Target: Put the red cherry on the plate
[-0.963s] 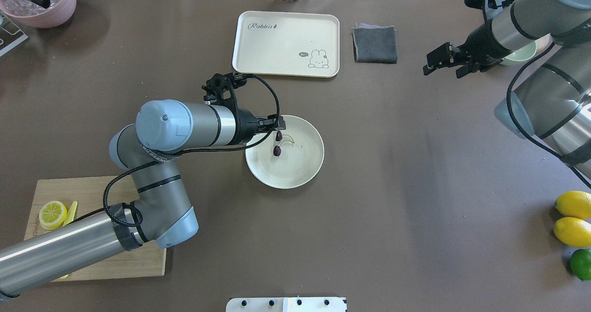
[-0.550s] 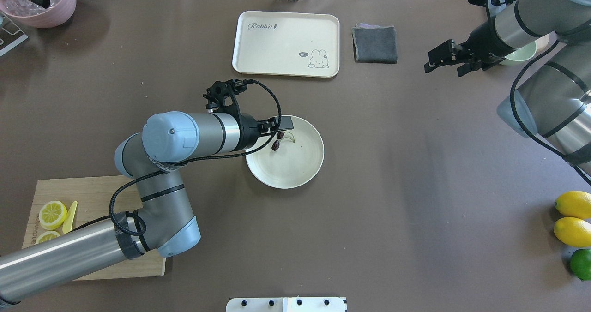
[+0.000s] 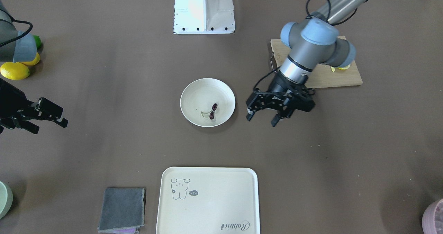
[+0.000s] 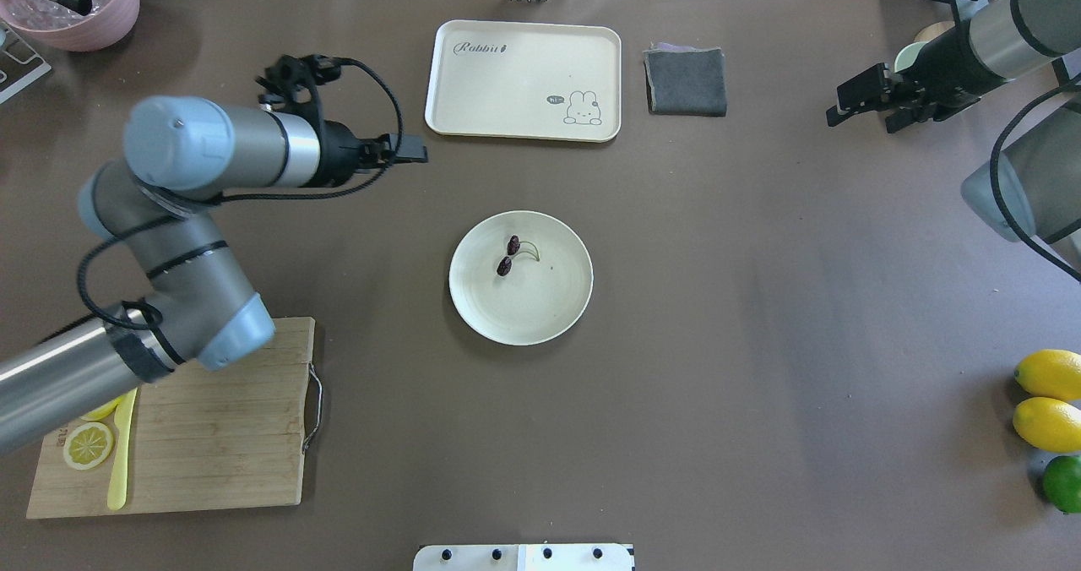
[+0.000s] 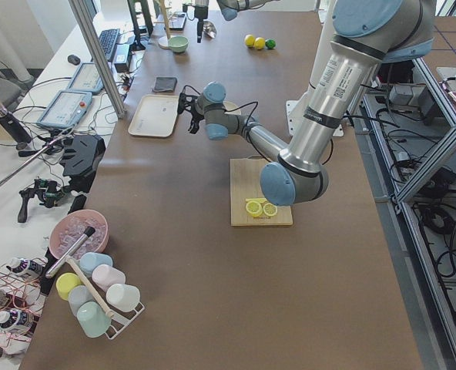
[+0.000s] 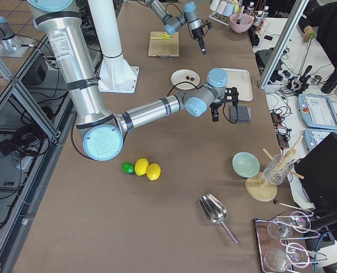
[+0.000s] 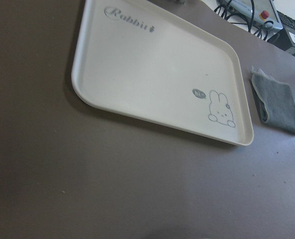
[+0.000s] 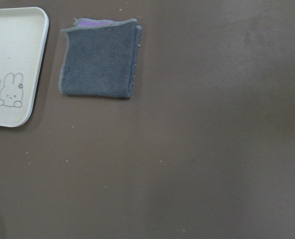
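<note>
Brown table fills the overhead view, with the round plate at its middle. The left arm hangs out to the plate's far-left side, nearer the rabbit tray. The left gripper is spread and empty. The right gripper, also spread with nothing in it, sits much farther off toward the table's right end. The red cherry lies inside the plate, its two berries lined up roughly near-to-far and the stem curling right. From the left gripper it lies toward the robot and rightward, well apart. I judge the placing done.
</note>
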You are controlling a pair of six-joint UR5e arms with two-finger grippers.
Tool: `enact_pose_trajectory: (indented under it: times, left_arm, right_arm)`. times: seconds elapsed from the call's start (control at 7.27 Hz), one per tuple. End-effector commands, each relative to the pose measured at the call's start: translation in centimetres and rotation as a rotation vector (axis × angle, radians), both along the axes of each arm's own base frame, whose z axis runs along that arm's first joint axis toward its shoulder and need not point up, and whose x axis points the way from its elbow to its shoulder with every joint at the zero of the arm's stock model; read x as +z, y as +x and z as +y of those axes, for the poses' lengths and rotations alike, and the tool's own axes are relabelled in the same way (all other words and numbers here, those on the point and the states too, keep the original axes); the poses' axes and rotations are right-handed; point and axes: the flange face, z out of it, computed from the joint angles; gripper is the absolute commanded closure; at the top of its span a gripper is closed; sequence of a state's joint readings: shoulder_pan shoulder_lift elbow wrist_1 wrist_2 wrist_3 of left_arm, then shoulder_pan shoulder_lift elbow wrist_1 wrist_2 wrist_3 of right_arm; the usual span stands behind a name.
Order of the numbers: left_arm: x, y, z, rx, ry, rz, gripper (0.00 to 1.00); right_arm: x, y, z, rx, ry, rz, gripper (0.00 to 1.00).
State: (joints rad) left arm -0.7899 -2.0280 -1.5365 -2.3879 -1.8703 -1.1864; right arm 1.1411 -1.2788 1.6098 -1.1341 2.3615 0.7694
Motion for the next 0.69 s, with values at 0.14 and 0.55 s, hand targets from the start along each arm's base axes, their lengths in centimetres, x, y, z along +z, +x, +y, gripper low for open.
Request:
enact_pose_trajectory:
  times: [0.14,0.55]
  left_arm:
    - [13.7,-21.2,-3.1,0.116,0.248,-0.308,0.02]
    - [23.6,-31.0,-0.4,0.091,0.233,-0.475,0.02]
  right_arm:
    - [7.2,7.8,0.2,-0.05,0.045,0.137,0.01]
    - [12.3,16.9,1.0,-0.04,0.017,0.259,0.01]
